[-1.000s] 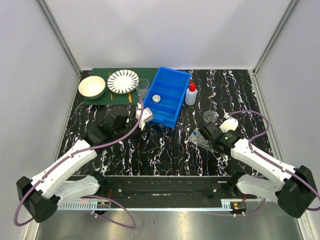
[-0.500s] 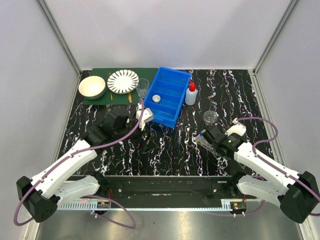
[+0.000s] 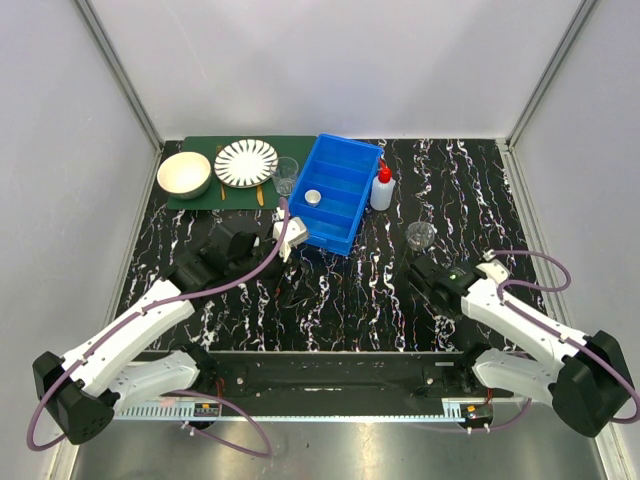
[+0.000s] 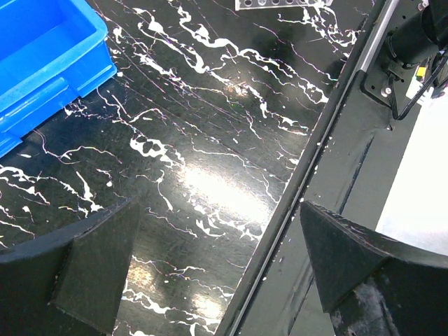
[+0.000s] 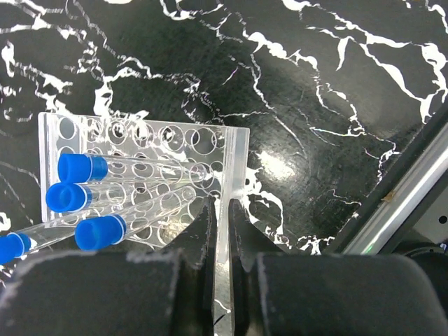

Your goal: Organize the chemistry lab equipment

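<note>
Right wrist: right gripper [image 5: 222,210] clamped on rack [image 5: 140,140] with 4 blue-capped tubes [image 5: 82,168]. Left gripper [image 4: 218,210] wide open, empty; black marbled table [image 4: 210,105].

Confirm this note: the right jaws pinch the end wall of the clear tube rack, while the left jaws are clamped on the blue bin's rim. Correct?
No. The left wrist view shows the left jaws wide open over the table, clear of the blue bin, holding nothing. The right jaws do pinch the end wall of the clear tube rack.

Ahead of our black right pincer [image 5: 222,210], we see clear blue-capped tubes [image 5: 140,168], a transparent plastic rack [image 5: 140,133], white-veined black tabletop [image 5: 315,84].
</note>
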Controlling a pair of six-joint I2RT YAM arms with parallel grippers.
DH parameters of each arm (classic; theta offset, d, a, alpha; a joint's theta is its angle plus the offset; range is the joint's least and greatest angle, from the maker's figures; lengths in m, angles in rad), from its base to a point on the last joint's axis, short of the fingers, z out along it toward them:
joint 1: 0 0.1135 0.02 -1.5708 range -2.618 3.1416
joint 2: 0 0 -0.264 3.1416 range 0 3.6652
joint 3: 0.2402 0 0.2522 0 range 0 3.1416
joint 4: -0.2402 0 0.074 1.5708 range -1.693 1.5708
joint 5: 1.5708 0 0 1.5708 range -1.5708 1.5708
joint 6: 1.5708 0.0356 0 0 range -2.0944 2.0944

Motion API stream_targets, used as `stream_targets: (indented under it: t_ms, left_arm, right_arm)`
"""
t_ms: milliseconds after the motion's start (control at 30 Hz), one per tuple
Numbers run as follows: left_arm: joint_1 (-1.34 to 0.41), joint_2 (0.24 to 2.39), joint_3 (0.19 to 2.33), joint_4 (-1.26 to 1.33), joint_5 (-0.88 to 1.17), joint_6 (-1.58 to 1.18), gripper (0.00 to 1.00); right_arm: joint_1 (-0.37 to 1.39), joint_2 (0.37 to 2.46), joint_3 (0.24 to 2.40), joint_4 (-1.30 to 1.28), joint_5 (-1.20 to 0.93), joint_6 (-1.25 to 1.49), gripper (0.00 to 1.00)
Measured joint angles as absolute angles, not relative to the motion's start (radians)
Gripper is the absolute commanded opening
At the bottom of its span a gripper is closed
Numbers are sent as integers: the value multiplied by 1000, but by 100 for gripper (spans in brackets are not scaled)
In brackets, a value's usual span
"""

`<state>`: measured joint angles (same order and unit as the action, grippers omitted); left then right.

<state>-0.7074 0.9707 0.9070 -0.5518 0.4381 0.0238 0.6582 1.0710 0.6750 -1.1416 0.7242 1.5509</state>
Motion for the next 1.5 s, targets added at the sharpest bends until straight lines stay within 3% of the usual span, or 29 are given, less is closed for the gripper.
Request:
stream_targets:
  t_ms: [500, 1200, 1500]
  left_arm:
    - [-717, 971, 907, -552, 438, 24, 99]
    - [-727, 970, 900, -559, 422, 24, 99]
    - [-727, 970, 900, -559, 417, 24, 99]
  right_arm:
    - [521, 1092, 675, -1179, 767, 1664, 0]
    - [176, 1360, 790, -753, 689, 1309, 0]
    - [140, 1516, 907, -652, 688, 1208, 0]
